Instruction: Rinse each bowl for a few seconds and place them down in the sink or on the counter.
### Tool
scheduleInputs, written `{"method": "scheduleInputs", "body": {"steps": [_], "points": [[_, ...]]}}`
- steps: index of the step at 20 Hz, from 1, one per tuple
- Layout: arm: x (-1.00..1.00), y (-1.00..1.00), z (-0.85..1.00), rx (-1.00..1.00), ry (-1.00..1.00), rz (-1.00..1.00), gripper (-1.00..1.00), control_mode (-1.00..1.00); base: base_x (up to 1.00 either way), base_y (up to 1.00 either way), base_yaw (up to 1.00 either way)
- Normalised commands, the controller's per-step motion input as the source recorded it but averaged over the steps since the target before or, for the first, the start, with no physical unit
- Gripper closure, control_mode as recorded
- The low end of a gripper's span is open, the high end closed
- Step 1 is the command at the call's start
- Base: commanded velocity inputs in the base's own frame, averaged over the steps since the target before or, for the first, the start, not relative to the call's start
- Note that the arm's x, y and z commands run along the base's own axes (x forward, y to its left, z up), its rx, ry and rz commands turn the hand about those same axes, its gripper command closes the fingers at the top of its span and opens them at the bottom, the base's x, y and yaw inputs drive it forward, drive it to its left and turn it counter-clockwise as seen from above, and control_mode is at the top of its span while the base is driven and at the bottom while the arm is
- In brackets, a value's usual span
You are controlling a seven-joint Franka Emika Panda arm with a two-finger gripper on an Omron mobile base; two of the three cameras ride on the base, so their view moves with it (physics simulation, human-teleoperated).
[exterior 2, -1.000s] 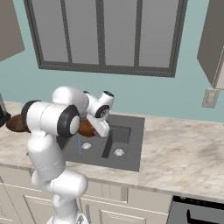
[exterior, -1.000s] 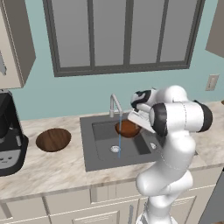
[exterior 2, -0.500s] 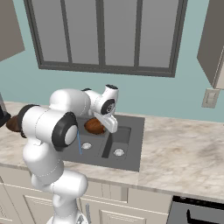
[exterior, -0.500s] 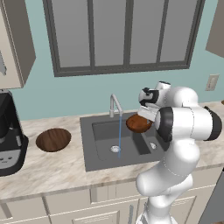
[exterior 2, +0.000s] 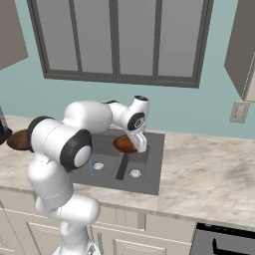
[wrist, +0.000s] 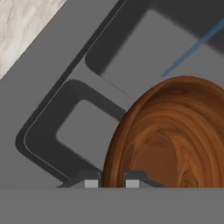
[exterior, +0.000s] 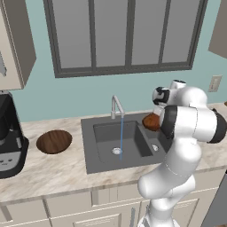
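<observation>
Counter [exterior: 66, 170] of beige stone is seen spread to both sides of the jaws, with the dark double sink [exterior: 97, 157] set into it directly below them. Water [exterior: 121, 133] is seen falling from the faucet [exterior: 116, 105] into the basin to the left of the jaws. A reddish wooden bowl [wrist: 175, 135] is pinched by its rim between the closed jaws of the gripper [wrist: 108, 183] and held above the sink's right half. A second, darker bowl [exterior: 54, 141] is seen on the counter, well apart to the left, near a black coffee machine [exterior: 9, 137].
</observation>
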Motion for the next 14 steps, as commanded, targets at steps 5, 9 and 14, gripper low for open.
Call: {"method": "scheduleInputs", "body": {"steps": [5, 9, 14], "points": [[0.11, -0.38, 0.00, 0.00, 0.00, -0.35, 1.00, -1.00, 0.00, 0.00, 0.00], [0.05, -0.35, 0.00, 0.00, -0.01, -0.34, 1.00, -1.00, 0.00, 0.00, 0.00], [0.00, -0.38, 0.00, 0.00, -0.04, -0.31, 1.00, -1.00, 0.00, 0.00, 0.00]]}}
